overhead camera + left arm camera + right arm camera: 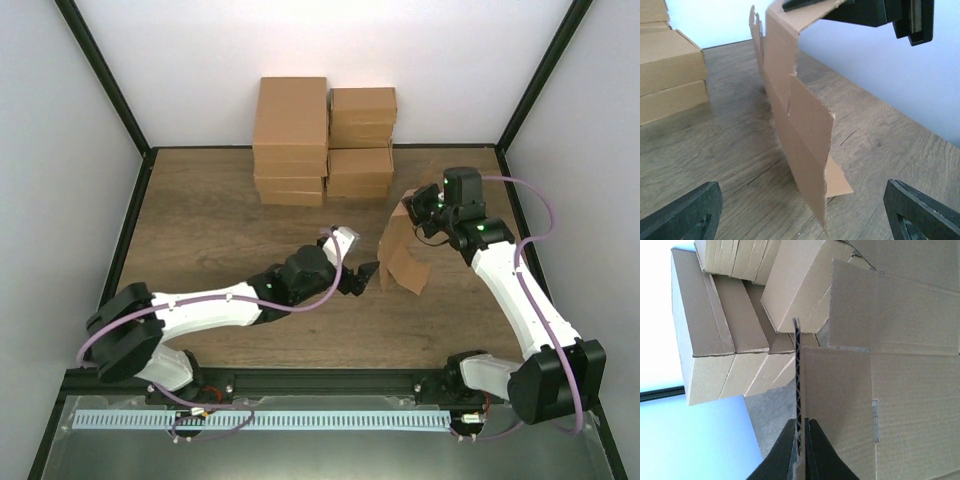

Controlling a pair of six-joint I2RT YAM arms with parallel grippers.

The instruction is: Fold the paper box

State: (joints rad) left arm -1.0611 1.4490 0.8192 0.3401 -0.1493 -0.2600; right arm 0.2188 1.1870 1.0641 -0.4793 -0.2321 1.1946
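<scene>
The unfolded brown cardboard box blank (402, 248) hangs in the air above the wooden table, right of centre. My right gripper (420, 205) is shut on its top flap; in the right wrist view the fingers (801, 447) pinch the corrugated edge of the blank (880, 405). My left gripper (368, 277) is open, just left of the blank's lower edge. In the left wrist view the blank (800, 130) hangs between my wide-apart fingertips (685, 215), without touching them. One small flap (837, 182) hangs above the table.
Three stacks of folded cardboard boxes (292, 140) (361, 140) stand at the back of the table; they also show in the right wrist view (730, 340). White enclosure walls (60, 200) with black frame posts surround the table (210, 220).
</scene>
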